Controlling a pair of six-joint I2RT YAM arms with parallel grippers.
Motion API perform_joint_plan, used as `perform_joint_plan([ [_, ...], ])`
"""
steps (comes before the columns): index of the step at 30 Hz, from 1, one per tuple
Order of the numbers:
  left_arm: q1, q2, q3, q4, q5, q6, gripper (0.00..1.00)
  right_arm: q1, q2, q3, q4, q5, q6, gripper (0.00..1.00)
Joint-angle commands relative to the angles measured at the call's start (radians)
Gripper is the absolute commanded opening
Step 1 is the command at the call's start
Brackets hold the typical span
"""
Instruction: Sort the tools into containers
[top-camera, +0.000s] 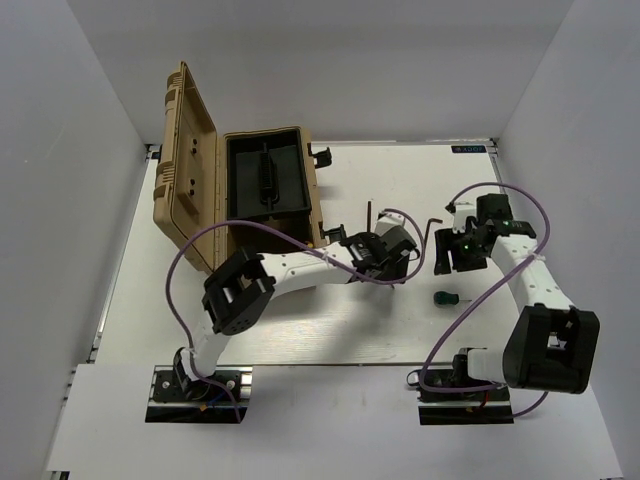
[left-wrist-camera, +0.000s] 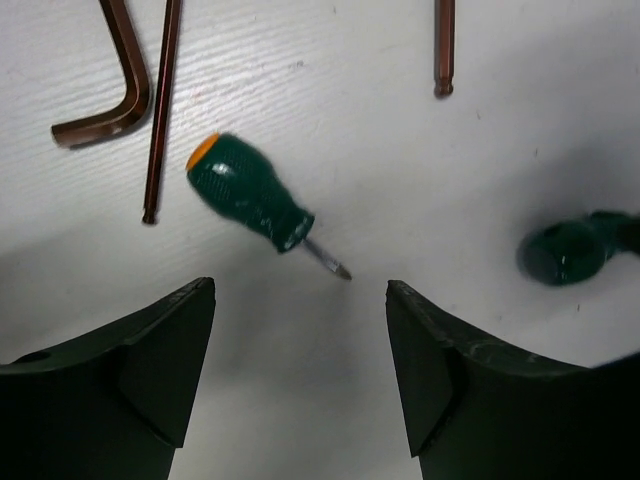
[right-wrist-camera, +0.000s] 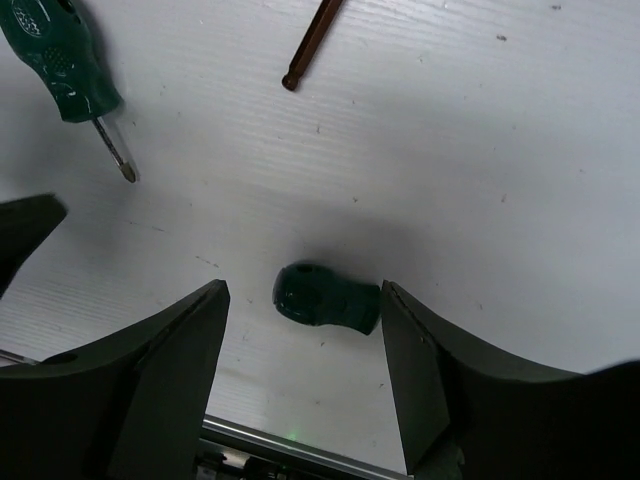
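Right wrist: screwdriver (right-wrist-camera: 325, 297) on the table below right end effector (right-wrist-camera: 302, 295) jaws

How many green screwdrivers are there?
2. One screwdriver with an orange cap lies on the table ahead of the left end effector, near the bent keys. The other screwdriver lies on the table below the open right end effector. More could be hidden.

**A:** how are the cams set up here?

**B:** the top one sits high behind the bases (top-camera: 197, 392), tilted down, far enough to get the whole table (top-camera: 300, 330). The wrist cams look down at a slant past the left fingers (left-wrist-camera: 110, 390) and right fingers (right-wrist-camera: 130, 390), super close to the table.

**A:** any overlap?

**B:** both wrist views catch the same screwdriver (left-wrist-camera: 250, 205) (right-wrist-camera: 55, 55). The top view covers that patch too.
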Motion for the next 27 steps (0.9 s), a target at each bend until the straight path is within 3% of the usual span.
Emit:
perform_joint_plan([
  [1,0.009,0.065,0.127,-0.07,-0.088,-0.103,0.8,-0.037,-0.06,-0.031,0.011,-0.056,-0.021,0.68],
  [7,0.009,0.138,0.195,-0.128,-0.15,-0.198,0.8,-0.075,-0.129,-0.062,-0.003,-0.106,-0.018,0.68],
  [15,0.009,0.158,0.172,-0.137,-0.182,-0.21,0.8,-0.115,-0.149,-0.082,-0.001,-0.183,-0.004,0.68],
  [24,0.009,0.278,0.308,-0.176,-0.218,-0.229,0.77,-0.15,-0.183,-0.1,-0.011,-0.247,-0.002,0.68],
  [26,0.009,0.305,0.318,-0.186,-0.227,-0.238,0.73,-0.161,-0.187,-0.1,-0.014,-0.251,-0.005,0.68],
  [27,0.009,0.305,0.318,-0.186,-0.236,-0.238,0.67,-0.16,-0.189,-0.103,-0.015,-0.26,-0.005,0.68],
])
